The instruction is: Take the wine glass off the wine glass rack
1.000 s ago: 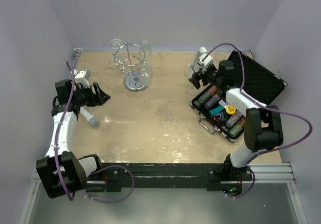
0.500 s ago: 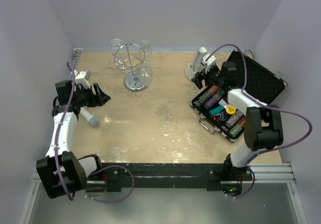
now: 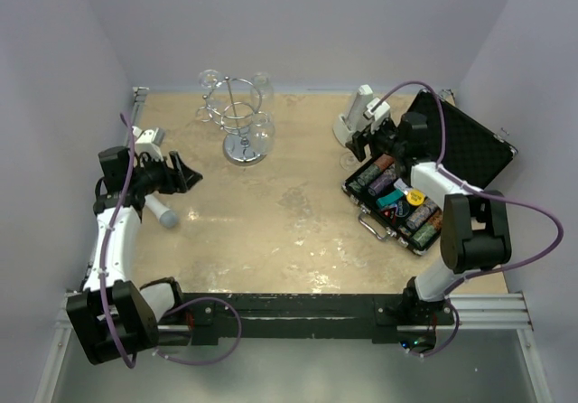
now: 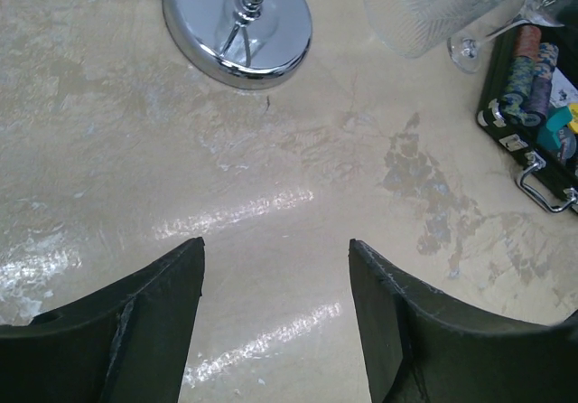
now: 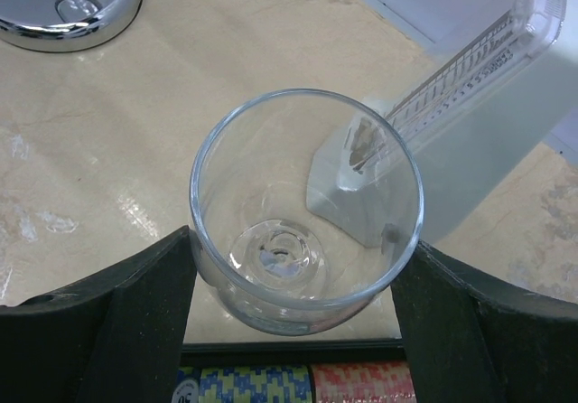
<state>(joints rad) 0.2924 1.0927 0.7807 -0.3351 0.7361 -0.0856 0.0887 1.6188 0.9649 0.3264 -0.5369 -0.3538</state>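
The right gripper has its fingers open around the bowl of the wine glass (image 5: 307,213), which stands upright just beside the grey metronome (image 5: 488,123), well apart from the wine glass rack (image 3: 240,118); the left gripper (image 4: 275,304) is hovering spread and empty over the table (image 4: 271,195)

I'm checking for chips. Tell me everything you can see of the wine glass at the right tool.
The wine glass is clear, smooth glass with no visible chip: round rim, deep bowl, stem and foot seen through it from above. It stands upright, off the wine glass rack, foot seemingly on the table, by the chip case. The black fingers of the right tool are open around the bowl on both sides; the grey metronome stands behind.
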